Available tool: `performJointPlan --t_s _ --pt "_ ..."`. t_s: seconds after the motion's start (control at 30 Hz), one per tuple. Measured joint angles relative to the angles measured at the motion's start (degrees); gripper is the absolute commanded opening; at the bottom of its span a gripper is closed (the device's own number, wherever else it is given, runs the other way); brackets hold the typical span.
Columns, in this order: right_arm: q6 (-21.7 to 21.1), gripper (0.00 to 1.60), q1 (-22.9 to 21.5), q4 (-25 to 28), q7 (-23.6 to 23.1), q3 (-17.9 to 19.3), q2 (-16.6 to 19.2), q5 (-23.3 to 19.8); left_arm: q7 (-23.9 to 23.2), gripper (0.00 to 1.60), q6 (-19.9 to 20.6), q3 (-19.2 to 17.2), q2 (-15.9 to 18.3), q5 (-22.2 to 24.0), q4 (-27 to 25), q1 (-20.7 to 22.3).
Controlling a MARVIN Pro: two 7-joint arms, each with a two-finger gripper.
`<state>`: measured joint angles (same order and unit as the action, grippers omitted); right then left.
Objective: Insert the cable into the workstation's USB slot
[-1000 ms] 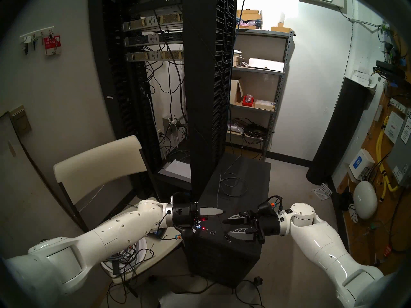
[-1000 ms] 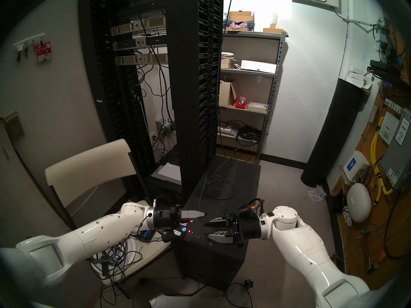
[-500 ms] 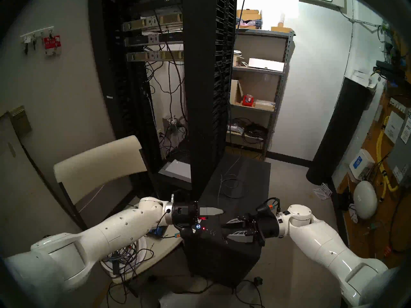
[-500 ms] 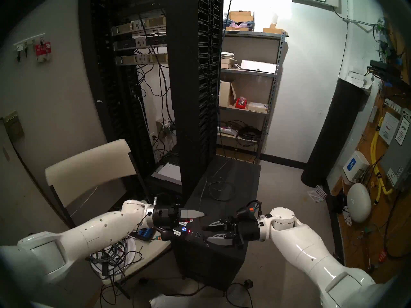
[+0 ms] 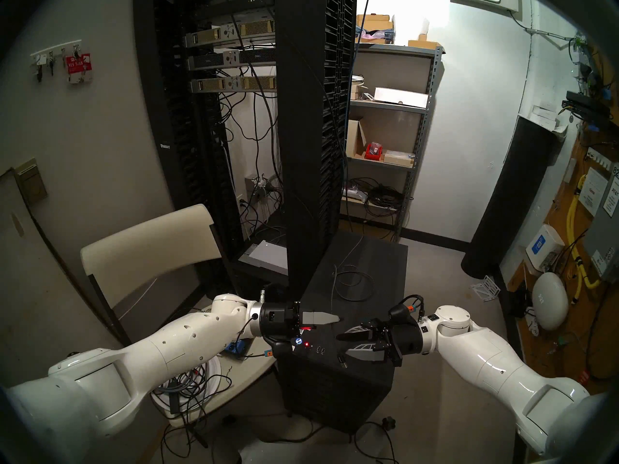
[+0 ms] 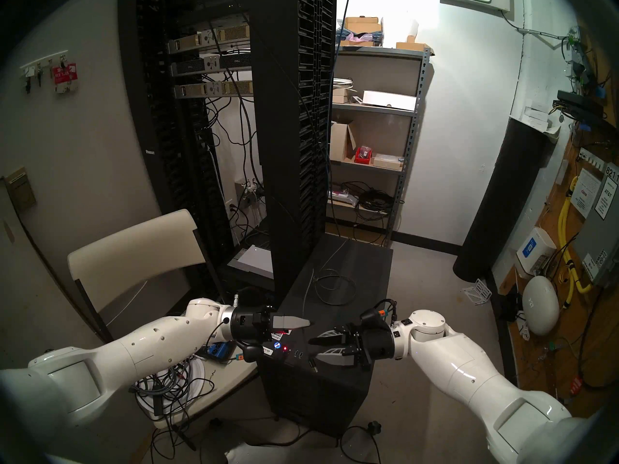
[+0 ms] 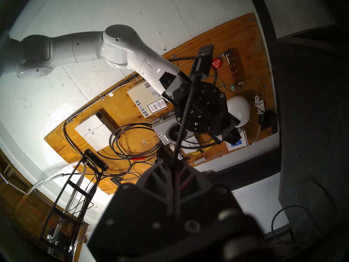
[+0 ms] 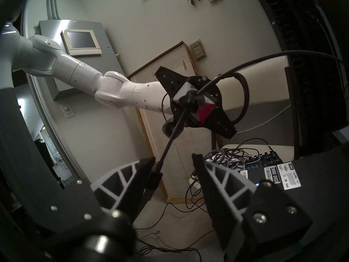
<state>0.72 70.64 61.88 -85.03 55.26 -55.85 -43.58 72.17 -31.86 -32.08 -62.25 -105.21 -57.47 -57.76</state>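
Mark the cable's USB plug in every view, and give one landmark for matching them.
Head stereo left: USB plug at lower centre, by the workstation's top front edge.
Head stereo right: lower centre, same spot.
Left wrist: top centre, at the cable's far end.
Right wrist: lower centre-left.
Landmark: the left end effector, shut on the cable, shows in all four.

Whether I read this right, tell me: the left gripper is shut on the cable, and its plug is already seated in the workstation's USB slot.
Not seated. The left gripper is shut on the cable, but its plug hangs clear of the workstation and its USB slot, between the open fingers of the right gripper; the right wrist view shows it.
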Motion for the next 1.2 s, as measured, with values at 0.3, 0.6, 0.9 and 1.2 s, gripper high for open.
performJointPlan --t_s 0.3,0.6,0.9,1.2 --pt "1.7 1.03 -2.6 -0.4 0.0 -5.4 0.9 -4.4 1.3 0.0 0.6 0.2 -0.4 -1.0 0.4 0.1" --pt "3.1 1.03 -4.4 -0.9 0.0 -10.6 2.0 -8.1 1.7 0.0 0.9 0.2 -0.7 -1.8 0.7 0.6" --pt "4.1 0.7 -5.8 -1.3 0.0 -14.6 2.7 -10.9 1.9 0.0 1.0 0.2 -1.0 -1.9 0.8 0.8" --pt "4.6 0.09 -7.4 -1.6 0.0 -17.9 3.3 -13.0 2.1 0.0 1.2 0.3 -1.2 -2.0 0.8 1.1"
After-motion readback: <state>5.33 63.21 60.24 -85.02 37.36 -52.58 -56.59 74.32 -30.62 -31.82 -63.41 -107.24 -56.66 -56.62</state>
